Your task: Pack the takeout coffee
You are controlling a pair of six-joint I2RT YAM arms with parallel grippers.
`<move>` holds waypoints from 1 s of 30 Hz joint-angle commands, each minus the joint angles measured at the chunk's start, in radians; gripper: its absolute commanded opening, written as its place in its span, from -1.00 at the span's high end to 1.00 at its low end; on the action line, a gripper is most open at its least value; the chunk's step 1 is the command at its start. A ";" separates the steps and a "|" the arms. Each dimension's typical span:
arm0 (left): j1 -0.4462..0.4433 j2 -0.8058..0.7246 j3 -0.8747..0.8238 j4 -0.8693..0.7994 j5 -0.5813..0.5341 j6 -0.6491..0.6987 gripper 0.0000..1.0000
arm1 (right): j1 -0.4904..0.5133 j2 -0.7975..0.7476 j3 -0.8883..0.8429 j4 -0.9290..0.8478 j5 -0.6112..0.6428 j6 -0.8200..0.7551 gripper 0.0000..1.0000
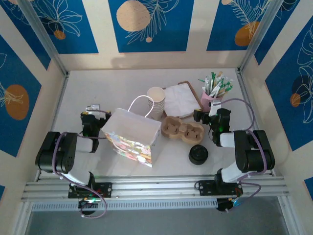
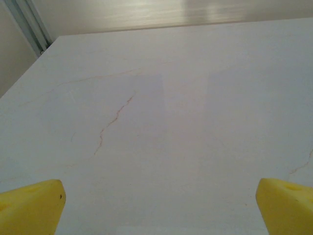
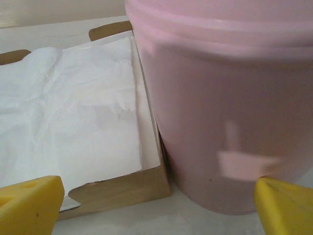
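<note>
The takeout coffee, a small cup with a round black lid, stands on the table at the front right, just in front of the brown cardboard carrier. A white paper bag with a colourful print and white handles stands open left of the carrier. My right gripper is behind the coffee, facing the pink cup; it is open, its yellow fingertips wide apart and empty. My left gripper is left of the bag, open over bare table, with nothing between its fingertips.
The pink cup of sticks and straws is very close ahead of the right gripper. Beside it lies a brown tray of white napkins. A stack of cream paper cups stands behind the bag. Walls enclose the table.
</note>
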 commanded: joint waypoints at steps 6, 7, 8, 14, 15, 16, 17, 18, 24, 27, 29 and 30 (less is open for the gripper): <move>-0.006 0.008 0.022 -0.008 0.021 0.012 -0.99 | -0.004 0.007 0.025 0.007 -0.012 -0.014 -0.99; -0.007 0.007 0.025 -0.014 0.031 0.017 -0.99 | -0.004 0.007 0.025 0.007 -0.013 -0.014 -0.99; -0.007 0.007 0.028 -0.021 0.042 0.021 -0.99 | -0.004 0.007 0.024 0.008 -0.013 -0.015 -0.99; -0.007 0.008 0.036 -0.035 0.071 0.032 -1.00 | -0.004 0.007 0.025 0.007 -0.013 -0.014 -0.99; -0.007 0.008 0.035 -0.034 0.071 0.032 -0.99 | -0.004 0.007 0.023 0.008 -0.013 -0.014 -0.99; -0.006 0.008 0.036 -0.035 0.071 0.032 -0.99 | -0.004 0.007 0.024 0.007 -0.013 -0.014 -0.99; -0.007 0.008 0.036 -0.034 0.071 0.032 -0.99 | -0.004 0.007 0.024 0.007 -0.013 -0.014 -0.99; -0.007 0.008 0.036 -0.035 0.071 0.032 -0.99 | -0.004 0.007 0.025 0.008 -0.013 -0.014 -0.99; -0.007 0.008 0.036 -0.035 0.071 0.032 -0.99 | -0.004 0.007 0.023 0.007 -0.013 -0.014 -0.99; -0.007 0.006 0.034 -0.034 0.071 0.032 -1.00 | -0.004 0.005 0.021 0.012 -0.013 -0.014 -0.99; -0.007 0.006 0.034 -0.033 0.072 0.032 -1.00 | -0.001 -0.004 0.031 -0.009 -0.006 -0.017 -0.99; -0.006 0.000 0.034 -0.037 0.067 0.029 -0.99 | 0.007 -0.022 0.041 -0.041 0.009 -0.021 -0.99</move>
